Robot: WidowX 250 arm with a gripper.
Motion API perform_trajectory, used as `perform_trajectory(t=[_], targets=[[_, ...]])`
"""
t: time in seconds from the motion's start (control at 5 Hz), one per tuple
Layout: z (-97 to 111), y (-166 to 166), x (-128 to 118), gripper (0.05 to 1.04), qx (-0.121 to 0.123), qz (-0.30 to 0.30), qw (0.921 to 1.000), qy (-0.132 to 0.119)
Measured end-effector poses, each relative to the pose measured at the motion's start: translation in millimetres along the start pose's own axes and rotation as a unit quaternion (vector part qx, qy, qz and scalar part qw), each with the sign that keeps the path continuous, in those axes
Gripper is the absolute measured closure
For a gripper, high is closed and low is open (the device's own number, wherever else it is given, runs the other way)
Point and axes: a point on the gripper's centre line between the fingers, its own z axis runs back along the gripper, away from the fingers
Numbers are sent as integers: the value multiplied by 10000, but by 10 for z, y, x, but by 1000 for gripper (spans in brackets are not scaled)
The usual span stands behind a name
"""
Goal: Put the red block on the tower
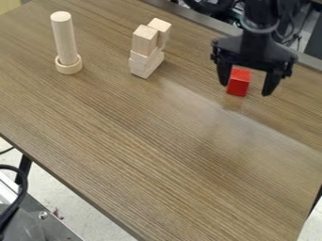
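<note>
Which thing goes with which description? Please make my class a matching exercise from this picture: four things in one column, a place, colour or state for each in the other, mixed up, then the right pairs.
Things
1. Red block
2. Wooden rod
3. Block tower
4. Gripper

Descriptions
A. Pale, standing between the rod and the red block
B. Black and open
C. Between the open fingers
D. Upright, with a ring around its foot

Right pairs
1-C: red block
2-D: wooden rod
3-A: block tower
4-B: gripper
</note>
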Motion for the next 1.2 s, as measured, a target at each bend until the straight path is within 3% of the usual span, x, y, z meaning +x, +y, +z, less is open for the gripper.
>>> perform_trajectory(t=[0.2,0.6,0.8,1.0,1.2], targets=[[-163,-23,52,84,16,403,9992,-68],[-223,57,205,84,-55,567,9984,21],[-288,167,280,84,52,611,9980,156],[-296,259,287,84,165,697,9964,458],[-305,301,289,84,123,721,9960,515]])
